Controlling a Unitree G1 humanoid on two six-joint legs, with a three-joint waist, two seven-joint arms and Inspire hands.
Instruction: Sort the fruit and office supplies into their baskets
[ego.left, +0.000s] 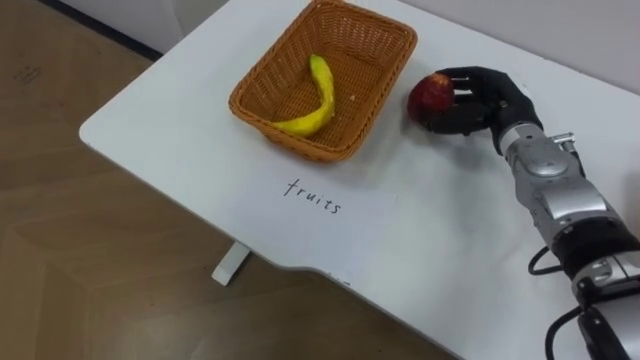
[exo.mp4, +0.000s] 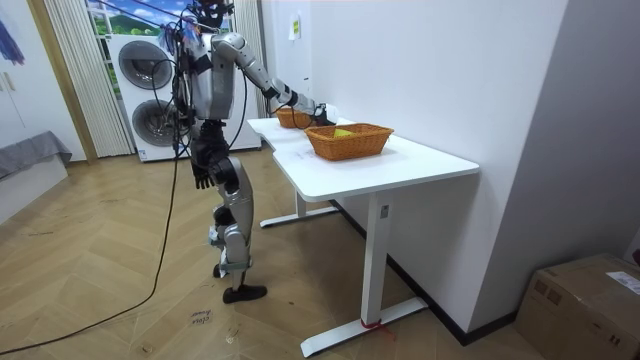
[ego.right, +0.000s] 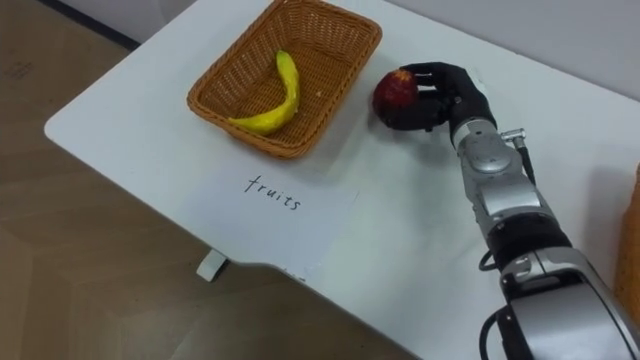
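We stand at the front side of a long white tabletop, as the room view shows, with the right arm stretched out over it. On this tabletop, near its corner, sits a rectangular basket of orange-brown wicker. It holds one thing: a curved yellow banana, which lies across the bottom with one end toward the near wall.

In the room view a second wicker basket of the same kind stands farther along the tabletop. Something yellow-green lies in it, but we cannot tell what it is.

In front of the first basket a white sheet of paper with a handwritten word lies flat, its near corner reaching the tabletop's edge.

The right hand, black, is just beside the first basket, on its right side and outside the rim. Its fingers are curled round a red apple, which is close to the basket wall but not in the basket.

The left hand hangs low by the hip. Its fingers are apart.
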